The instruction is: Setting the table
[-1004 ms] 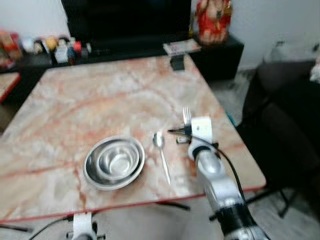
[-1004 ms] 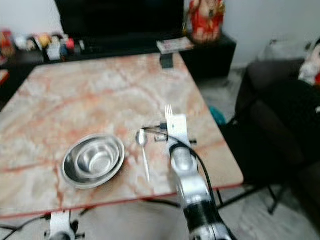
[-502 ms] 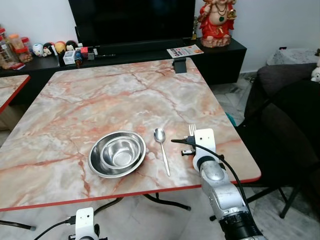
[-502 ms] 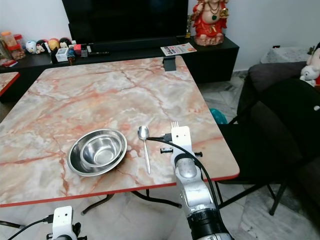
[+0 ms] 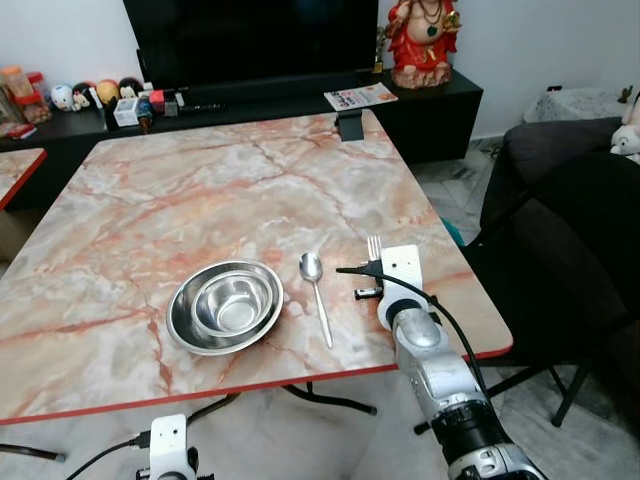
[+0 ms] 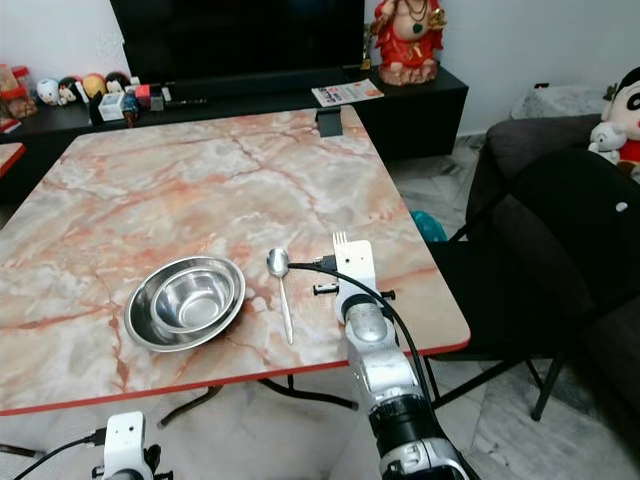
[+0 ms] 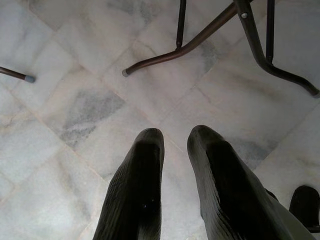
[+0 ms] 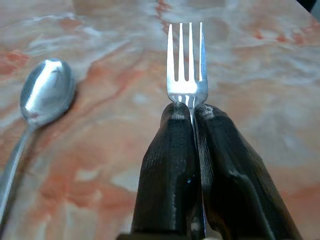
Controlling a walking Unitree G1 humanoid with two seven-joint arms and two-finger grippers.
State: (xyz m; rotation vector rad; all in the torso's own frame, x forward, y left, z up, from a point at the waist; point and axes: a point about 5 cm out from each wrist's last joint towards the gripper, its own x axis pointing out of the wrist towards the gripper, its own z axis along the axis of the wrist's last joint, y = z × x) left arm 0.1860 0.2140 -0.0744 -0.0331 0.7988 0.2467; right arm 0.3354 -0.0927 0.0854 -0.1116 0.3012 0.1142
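table: glossy marble-look | bowl, spoon, fork: shiny metal | floor: smooth marbled tile

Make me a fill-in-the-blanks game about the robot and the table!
1. The right gripper is shut on a ____.
2. The spoon lies between the fork and the ____.
3. The left gripper hangs over the ____, holding nothing.
4. The inside of the bowl is ____.

Missing words: fork; bowl; floor; empty
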